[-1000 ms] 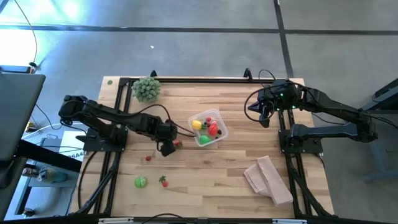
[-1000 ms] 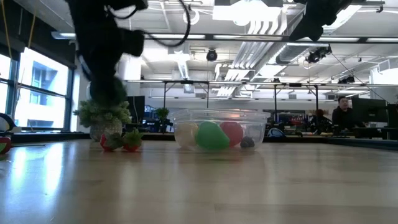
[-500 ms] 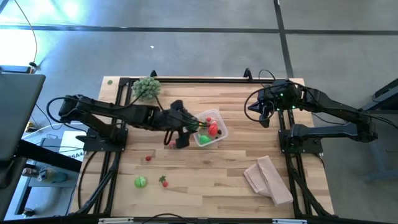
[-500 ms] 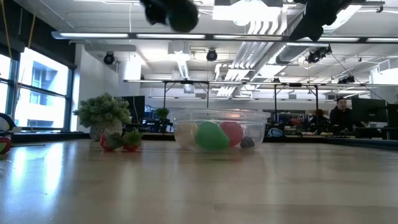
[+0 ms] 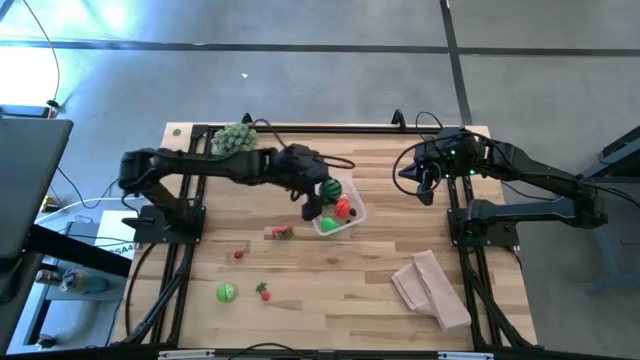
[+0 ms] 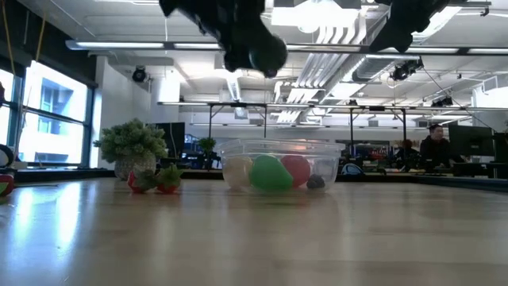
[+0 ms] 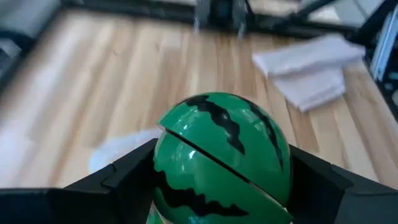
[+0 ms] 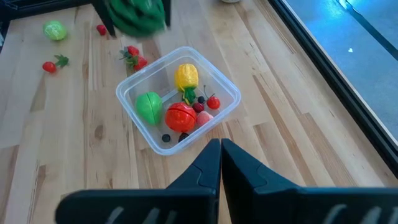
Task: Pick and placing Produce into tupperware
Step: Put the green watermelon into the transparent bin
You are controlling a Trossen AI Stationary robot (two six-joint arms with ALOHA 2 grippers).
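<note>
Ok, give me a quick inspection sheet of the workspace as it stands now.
Surface: wooden table, in a black frame.
Job's things: clear tupperware holds yellow, green and red produce; toy watermelon gripped above it; strawberries, a small red piece, a red piece with leaves and a green piece lie loose.
Clutter: folded tan cloth; spiky green plant.
Grippers: left gripper clamps the watermelon; right gripper shut, waiting at the table's right.
Cables: black cable along left arm.
Surroundings: a person seated far behind.
</note>
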